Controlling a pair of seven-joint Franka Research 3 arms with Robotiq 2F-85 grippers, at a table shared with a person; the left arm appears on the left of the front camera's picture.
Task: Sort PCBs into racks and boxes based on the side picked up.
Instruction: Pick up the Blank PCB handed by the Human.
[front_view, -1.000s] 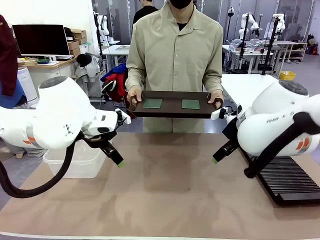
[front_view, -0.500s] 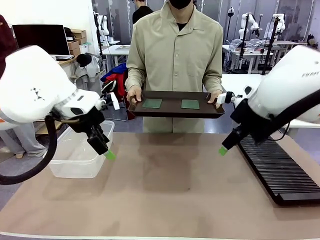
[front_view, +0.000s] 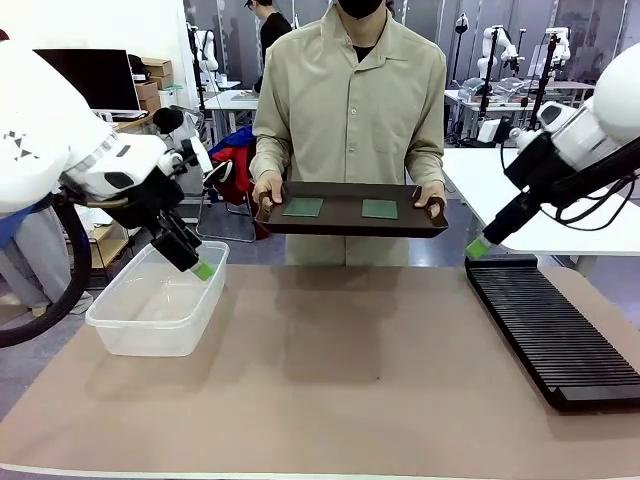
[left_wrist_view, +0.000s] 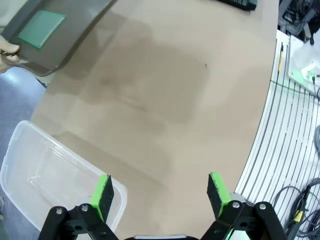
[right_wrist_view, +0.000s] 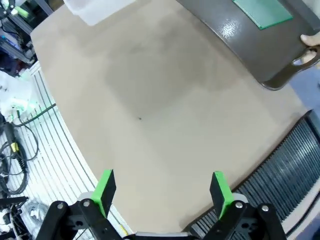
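— How are our claws standing?

— We are holding both wide apart and empty. The left claw (left_wrist_view: 160, 194) is showing its green pads spread, and so is the right claw (right_wrist_view: 162, 192).

— What has just changed?

— A second ago we were keeping them low, below the tray (front_view: 350, 228). Now we are lifting them outward: the left one left of the tray, above the tub (front_view: 150, 325), the right one right of it, above the rack (front_view: 550, 330). We are judging that nothing is sorted yet and the first pick is still ahead.

— Where are the circuit boards?

— One board (front_view: 304, 207) is lying flat left of the tray's middle, the other board (front_view: 381, 208) right of it, well apart. The person is gripping the tray at both ends.

— And the materials?

— We are seeing thin, matte green rectangles on a smooth, dark brown, rimmed tray. The tub is clear plastic with rounded corners; the rack is black, ribbed with narrow slots.
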